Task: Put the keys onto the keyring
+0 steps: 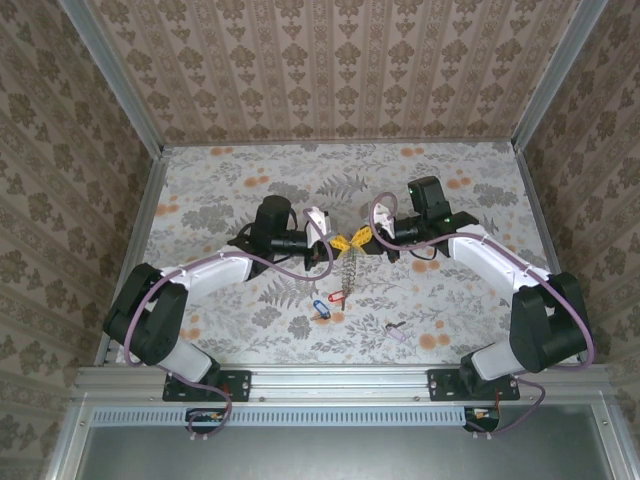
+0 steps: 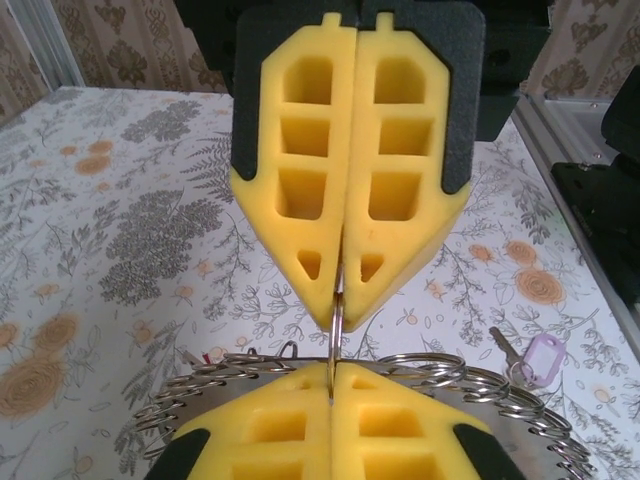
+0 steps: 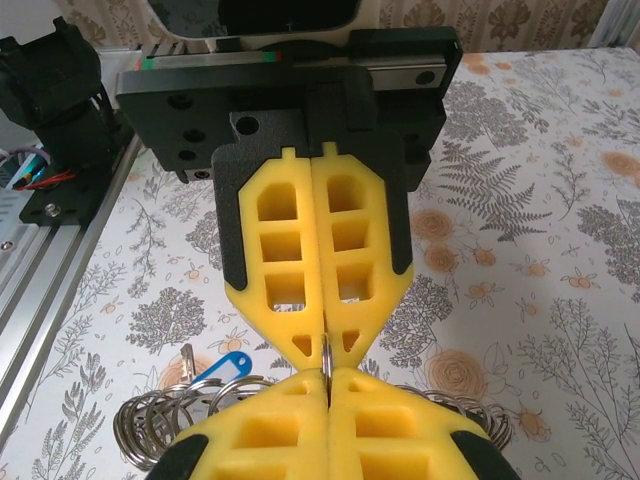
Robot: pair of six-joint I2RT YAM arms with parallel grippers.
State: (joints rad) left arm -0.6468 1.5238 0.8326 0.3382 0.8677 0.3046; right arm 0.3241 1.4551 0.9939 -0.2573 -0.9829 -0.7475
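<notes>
The left gripper [image 2: 330,385] has its yellow foam fingers pressed together, pinching the thin wire of the keyring [image 2: 420,365]. The right gripper [image 3: 327,385] meets it tip to tip and is clamped on the same wire, so the two pairs of fingertips nearly touch. The keyring, a bunch of grey metal loops, hangs down from between them over the middle of the floral table [image 1: 220,200]. Whether its lower end rests on the surface is unclear. Just nearer the arm bases, a blue-tagged key [image 1: 320,308] and a red-tagged key [image 1: 335,296] lie close together on the table. A purple-tagged key [image 2: 540,355] lies apart from them, toward the right arm's side.
</notes>
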